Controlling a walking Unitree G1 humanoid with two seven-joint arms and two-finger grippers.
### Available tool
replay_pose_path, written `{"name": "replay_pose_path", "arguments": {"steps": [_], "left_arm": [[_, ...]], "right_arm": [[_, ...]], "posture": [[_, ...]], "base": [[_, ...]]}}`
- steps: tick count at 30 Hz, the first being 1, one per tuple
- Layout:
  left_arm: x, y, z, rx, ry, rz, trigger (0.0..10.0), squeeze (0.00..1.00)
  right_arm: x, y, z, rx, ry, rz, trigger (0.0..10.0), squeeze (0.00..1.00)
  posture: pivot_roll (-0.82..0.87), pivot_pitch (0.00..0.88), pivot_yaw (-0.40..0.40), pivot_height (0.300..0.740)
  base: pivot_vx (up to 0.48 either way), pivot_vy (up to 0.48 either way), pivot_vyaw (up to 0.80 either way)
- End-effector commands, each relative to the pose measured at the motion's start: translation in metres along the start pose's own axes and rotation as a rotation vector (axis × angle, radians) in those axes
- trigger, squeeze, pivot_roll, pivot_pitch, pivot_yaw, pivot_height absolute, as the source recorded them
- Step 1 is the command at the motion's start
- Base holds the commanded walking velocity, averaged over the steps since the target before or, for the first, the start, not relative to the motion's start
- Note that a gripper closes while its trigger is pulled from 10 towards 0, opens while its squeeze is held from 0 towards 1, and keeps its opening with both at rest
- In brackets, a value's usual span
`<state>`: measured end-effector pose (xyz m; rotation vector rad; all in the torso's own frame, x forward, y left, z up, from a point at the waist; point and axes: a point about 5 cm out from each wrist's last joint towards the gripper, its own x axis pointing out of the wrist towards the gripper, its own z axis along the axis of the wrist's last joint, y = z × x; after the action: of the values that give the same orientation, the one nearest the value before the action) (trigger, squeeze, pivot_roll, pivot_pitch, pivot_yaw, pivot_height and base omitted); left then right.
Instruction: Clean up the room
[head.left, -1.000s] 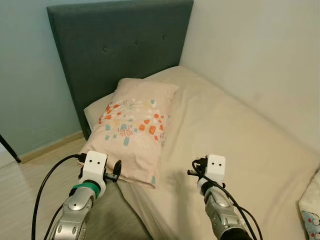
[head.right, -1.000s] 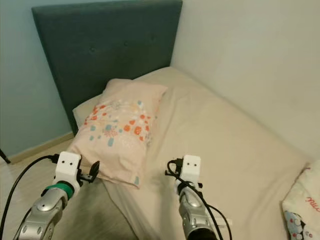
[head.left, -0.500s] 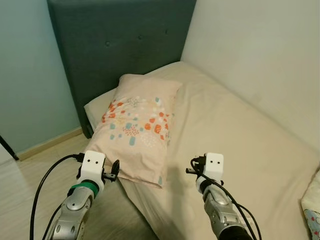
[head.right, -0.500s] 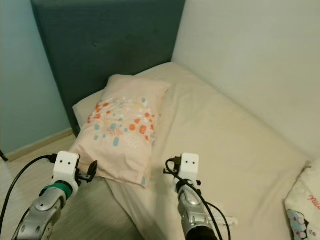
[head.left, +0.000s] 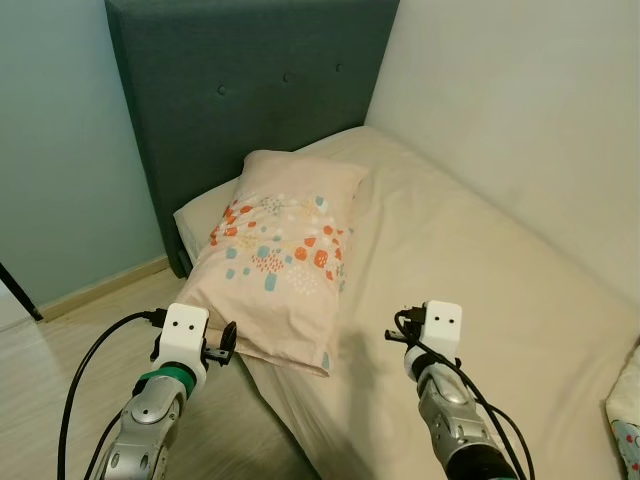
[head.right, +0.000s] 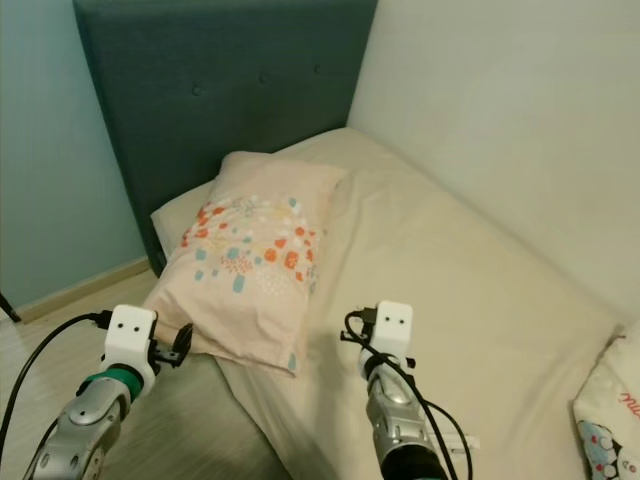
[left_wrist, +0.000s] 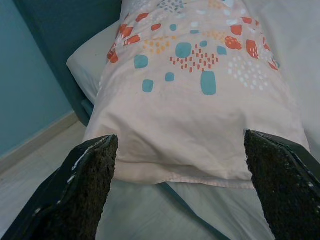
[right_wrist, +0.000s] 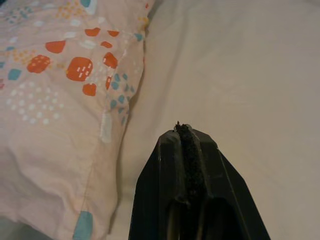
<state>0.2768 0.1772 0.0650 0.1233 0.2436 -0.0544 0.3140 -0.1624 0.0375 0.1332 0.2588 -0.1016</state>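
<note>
One patterned pillow (head.left: 277, 255), unlabelled.

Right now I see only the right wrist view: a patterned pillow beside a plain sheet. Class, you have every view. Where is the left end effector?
Observer: The left end effector is open and faces the pillow's near end, by the bed's left edge.
Operator: What lies beyond the pillow?
Observer: A dark headboard stands behind its far end.
Operator: Anything else to tidy?
Observer: A white printed fabric item lies on the bed at the far right, cut off by the eye view's edge.
</note>
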Motion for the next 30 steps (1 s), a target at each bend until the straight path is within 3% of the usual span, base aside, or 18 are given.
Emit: {"name": "replay_pose_path", "arguments": {"steps": [1,30], "left_arm": [[-0.0023,-0.0016,-0.0051,-0.010,0.019,0.000,10.0,0.00],[-0.0033,-0.0022,-0.0070,-0.005,0.024,0.004,10.0,0.00]], "right_arm": [[-0.0009,-0.0048,-0.0033,0.012,0.010,-0.020,10.0,0.00],[0.0003,0.0010,-0.0042,0.007,0.022,0.008,10.0,0.00]], "posture": [[0.15,0.000,-0.066,0.695],[0.15,0.000,-0.075,0.610]], "base": [[0.000,0.000,0.00],[0.000,0.000,0.00]]}}
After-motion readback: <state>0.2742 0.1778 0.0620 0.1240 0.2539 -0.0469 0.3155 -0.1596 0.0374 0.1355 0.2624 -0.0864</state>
